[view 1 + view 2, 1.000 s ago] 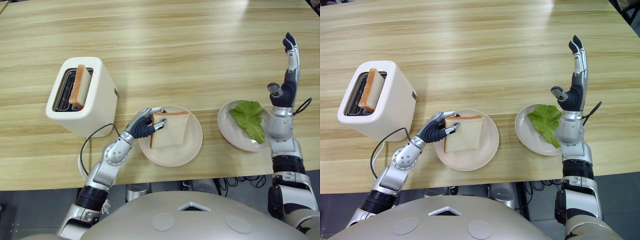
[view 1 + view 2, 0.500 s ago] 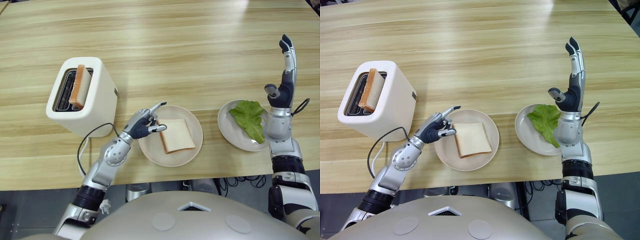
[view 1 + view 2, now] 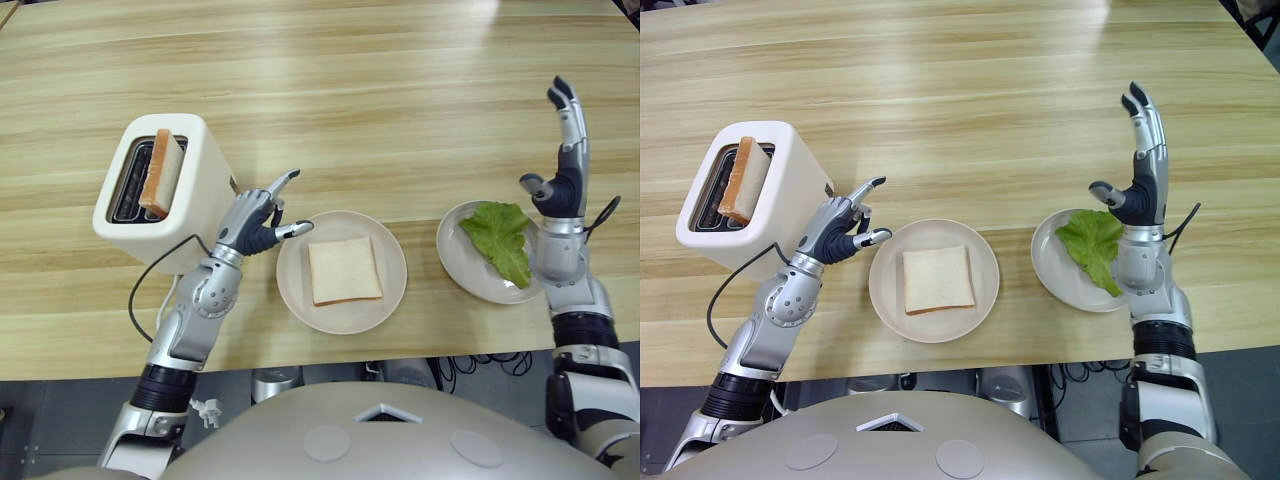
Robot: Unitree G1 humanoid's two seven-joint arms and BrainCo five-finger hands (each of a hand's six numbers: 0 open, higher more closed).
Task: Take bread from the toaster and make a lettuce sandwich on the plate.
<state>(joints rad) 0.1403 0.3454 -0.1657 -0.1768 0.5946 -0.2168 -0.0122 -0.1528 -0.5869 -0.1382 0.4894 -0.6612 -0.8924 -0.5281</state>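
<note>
Bread slice (image 3: pixel 345 271) flat on plate (image 3: pixel 386 241); left hand (image 3: pixel 250 225), right hand (image 3: pixel 562 182) splayed, empty. Next, likely: lettuce (image 3: pixel 497 236), plate's 3 o'clock, onto bread slice

The long table of light wood (image 3: pixel 400 90) holds a white boxy toaster (image 3: pixel 190 225) on the left, a round cream plate (image 3: pixel 293 275) in the middle and a second round plate (image 3: pixel 458 262) on the right. A thin white cord (image 3: pixel 135 290) lies by the toaster.
</note>
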